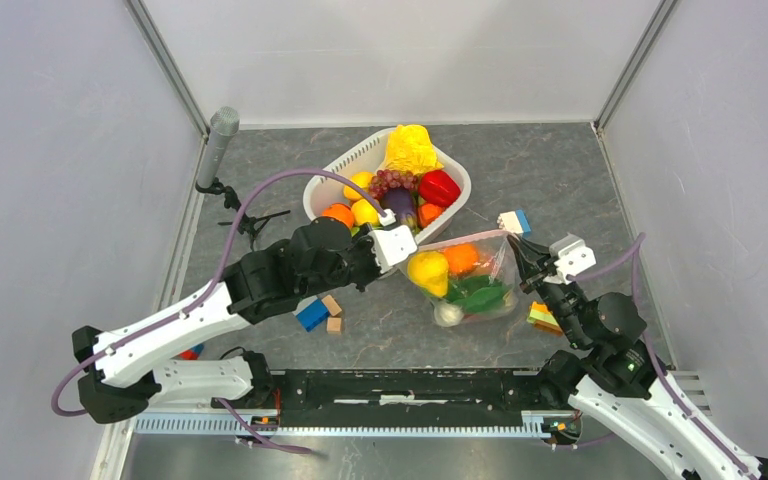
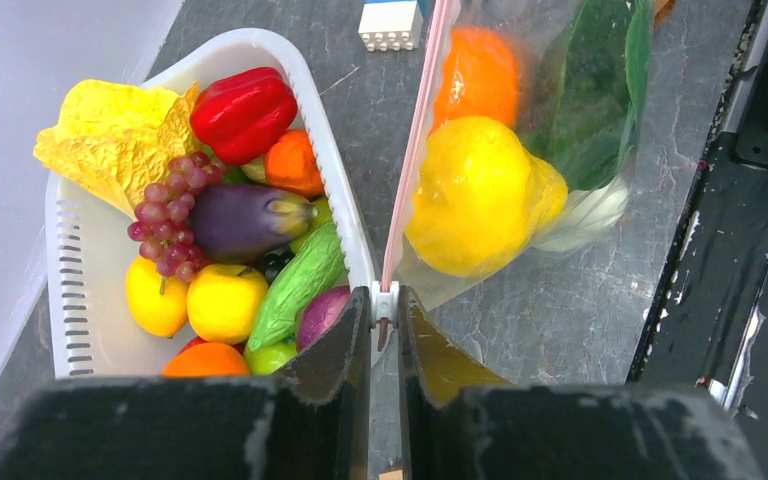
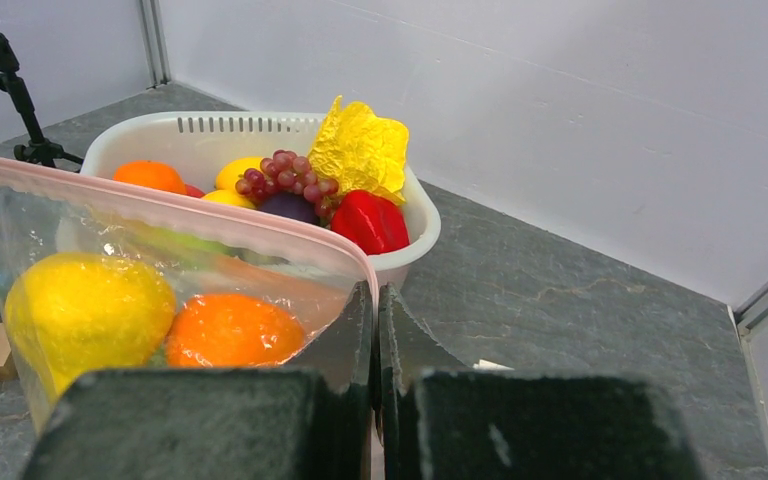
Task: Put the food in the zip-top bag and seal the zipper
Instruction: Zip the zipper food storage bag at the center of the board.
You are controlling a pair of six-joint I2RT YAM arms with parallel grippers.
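The zip-top bag (image 1: 498, 272) hangs in the air right of the basket, holding a yellow fruit (image 1: 428, 270), an orange one (image 1: 460, 258), a green leafy piece (image 1: 480, 295) and a white piece (image 1: 448, 315). Its pink zipper (image 1: 460, 238) runs taut between my grippers. My left gripper (image 2: 385, 305) is shut on the white slider at the zipper's (image 2: 410, 150) near end. My right gripper (image 3: 374, 295) is shut on the other end of the zipper (image 3: 190, 212). More food fills the white basket (image 1: 343, 163): red pepper (image 1: 439, 187), grapes (image 1: 392, 181), eggplant (image 2: 240, 220).
Building blocks lie around: white and blue (image 1: 513, 222), blue (image 1: 311, 314), tan (image 1: 332, 305), striped one by the right arm (image 1: 542, 318). A grey cylinder (image 1: 222, 135) and a black tripod (image 1: 250, 222) stand at the left wall. Walls enclose three sides.
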